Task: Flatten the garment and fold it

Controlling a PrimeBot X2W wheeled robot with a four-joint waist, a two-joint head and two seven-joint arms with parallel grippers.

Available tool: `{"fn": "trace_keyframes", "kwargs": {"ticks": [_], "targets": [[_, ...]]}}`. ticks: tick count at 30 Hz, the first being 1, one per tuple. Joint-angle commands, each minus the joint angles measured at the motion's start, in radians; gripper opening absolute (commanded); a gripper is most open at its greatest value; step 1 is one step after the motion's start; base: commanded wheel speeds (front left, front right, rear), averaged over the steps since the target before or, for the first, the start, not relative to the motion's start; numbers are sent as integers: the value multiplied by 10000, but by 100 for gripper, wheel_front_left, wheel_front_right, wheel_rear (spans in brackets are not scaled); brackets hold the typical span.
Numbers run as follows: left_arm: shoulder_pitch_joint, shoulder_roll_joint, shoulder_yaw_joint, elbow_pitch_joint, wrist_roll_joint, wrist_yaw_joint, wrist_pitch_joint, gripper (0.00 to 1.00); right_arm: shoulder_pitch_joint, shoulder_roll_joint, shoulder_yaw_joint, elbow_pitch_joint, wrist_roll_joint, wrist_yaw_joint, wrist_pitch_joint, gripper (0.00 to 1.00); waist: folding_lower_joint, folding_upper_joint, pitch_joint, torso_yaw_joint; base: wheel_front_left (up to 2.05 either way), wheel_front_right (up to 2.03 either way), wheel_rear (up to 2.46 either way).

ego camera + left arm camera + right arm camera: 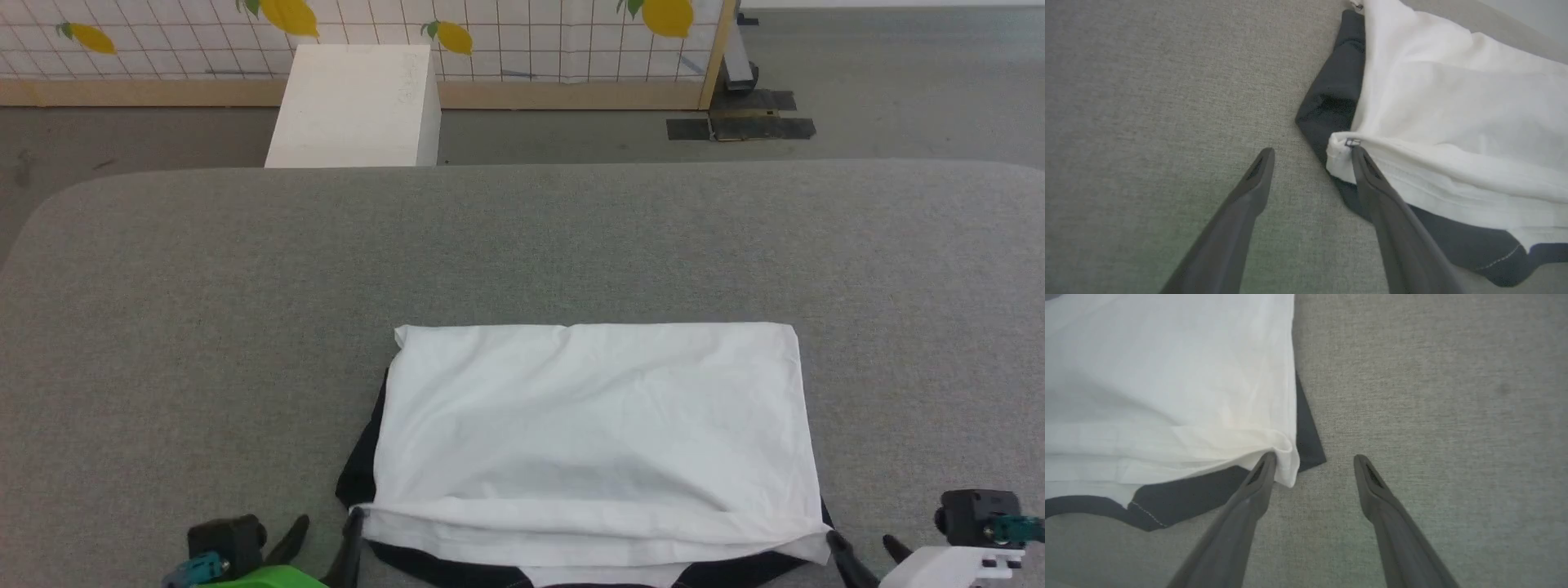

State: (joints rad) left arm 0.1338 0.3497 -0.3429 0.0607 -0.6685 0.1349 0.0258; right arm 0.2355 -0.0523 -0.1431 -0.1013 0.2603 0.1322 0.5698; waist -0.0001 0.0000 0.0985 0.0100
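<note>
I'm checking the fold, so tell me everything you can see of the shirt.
The shirt lies folded into a rough white rectangle on the grey fabric surface, lightly creased, of thin-looking cloth. Black parts poke out along its near edge and left side. The open left gripper and open right gripper each meet a near corner with one finger.

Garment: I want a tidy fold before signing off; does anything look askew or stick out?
The garment is mostly neat, but black fabric bulges past its white left side, and a black strip shows along the near edge, where the top layer falls short.
</note>
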Motion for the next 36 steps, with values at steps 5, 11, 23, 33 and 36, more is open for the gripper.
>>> {"fn": "trace_keyframes", "kwargs": {"ticks": [5,11,23,33,36], "targets": [[-14,244,354,-282,399,201,-927,100,-36,16,-520,-307,272,-15,-1054,100,1,0,-270,188,0,0,0],[-957,88,527,-25,1193,197,-2441,100,-535,18,-676,335,788,-15,-2324,100,1,0,-415,358,0,0,0],[-2666,-912,1045,698,2974,-213,-2872,100,-2362,19,-225,2898,1199,-15,-2268,100,1,0,-483,209,0,0,0],[-2773,-1529,1578,1118,3645,-750,-2874,100,-3388,20,379,4796,823,-15,-730,100,1,0,-439,256,0,0,0],[-2733,-1664,1697,1232,3789,-896,-2874,100,-3423,20,580,4940,911,-15,-325,47,1,0,-453,296,0,0,0]]}}
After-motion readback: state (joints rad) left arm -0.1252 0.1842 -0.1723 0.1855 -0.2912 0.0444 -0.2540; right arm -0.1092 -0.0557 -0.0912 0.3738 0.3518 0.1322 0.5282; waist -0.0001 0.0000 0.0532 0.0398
